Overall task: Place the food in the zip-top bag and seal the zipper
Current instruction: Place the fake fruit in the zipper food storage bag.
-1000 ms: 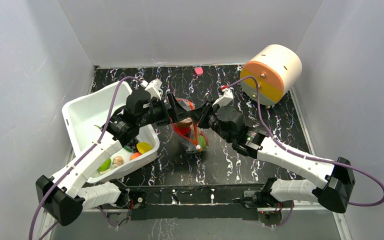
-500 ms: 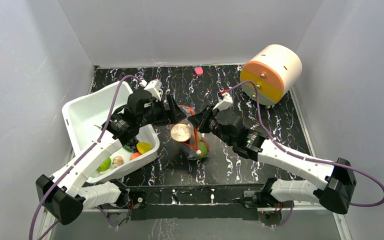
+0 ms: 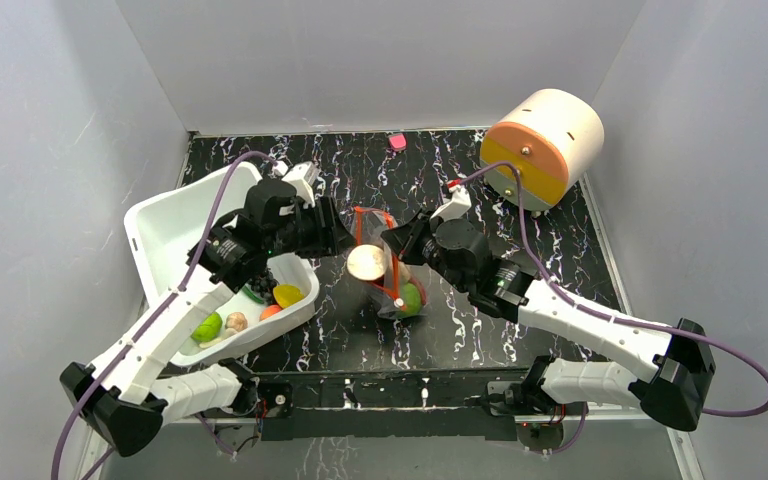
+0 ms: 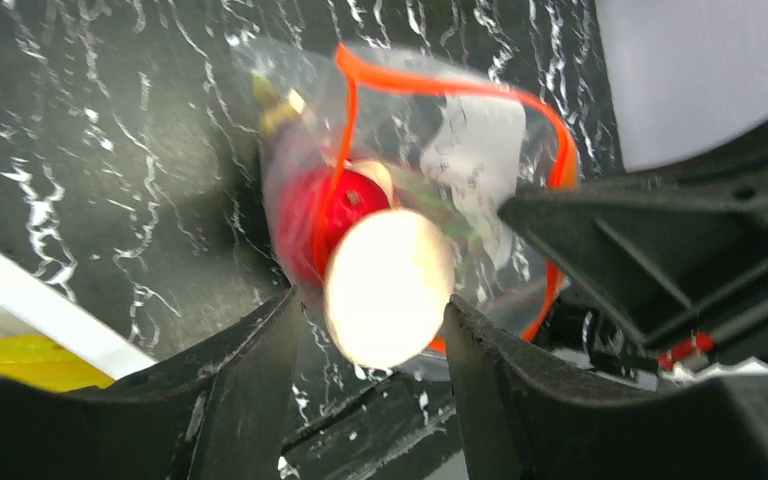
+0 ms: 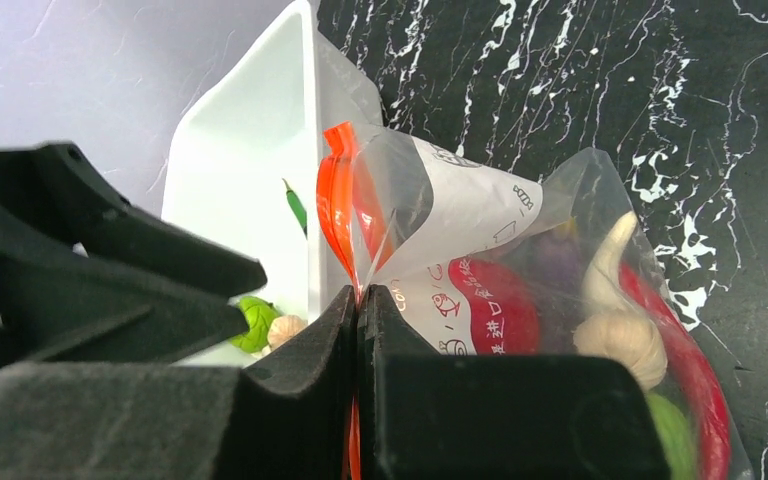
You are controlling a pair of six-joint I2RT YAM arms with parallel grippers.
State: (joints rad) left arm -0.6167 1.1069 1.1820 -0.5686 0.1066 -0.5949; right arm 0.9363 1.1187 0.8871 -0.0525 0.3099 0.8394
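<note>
**Bag held open for the drop**

The right gripper is pressed shut on the zipper, lifting one lip so the bag hangs between the arms, its mouth gaping toward the left arm. The left gripper hangs by that mouth, jaws apart. A pale round piece shows between them, seemingly loose, above the apple. More food waits in the tub, so sealing looks some way off
</note>
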